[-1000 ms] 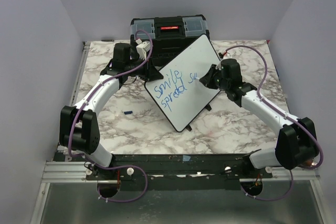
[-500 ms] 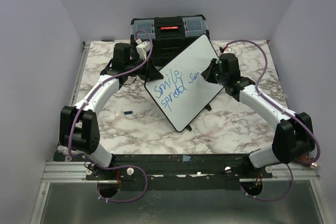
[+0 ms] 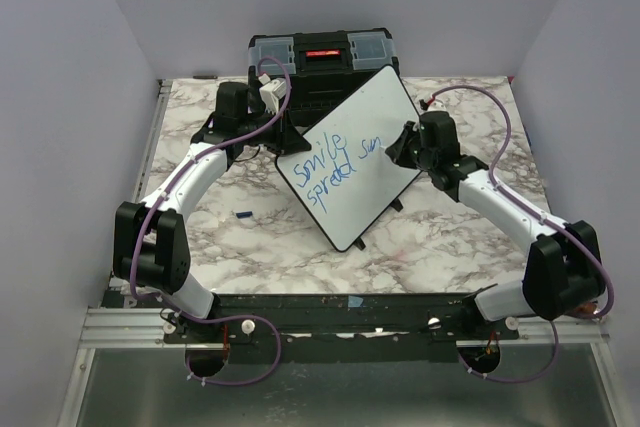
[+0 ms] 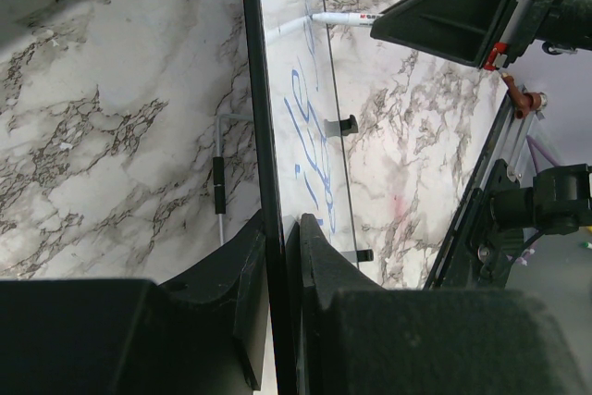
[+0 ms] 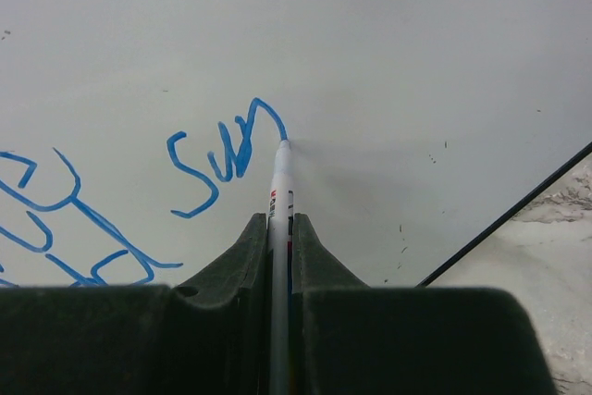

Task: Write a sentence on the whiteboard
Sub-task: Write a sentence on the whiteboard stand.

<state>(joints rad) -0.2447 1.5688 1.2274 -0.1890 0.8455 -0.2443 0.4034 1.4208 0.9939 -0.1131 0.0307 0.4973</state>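
Currently the right claw (image 5: 279,228) clamps a marker (image 5: 280,178), tip touching the whiteboard (image 5: 388,34) just ahead of its fingers, where the sentence (image 5: 222,159) reads "Sun". The left claw (image 4: 280,238) pinches the board's rim. Pressing too hard could twist the board in that pinch, skewing the letters.

Marble table (image 3: 440,237), black toolbox (image 3: 320,57), small blue piece (image 3: 242,214)
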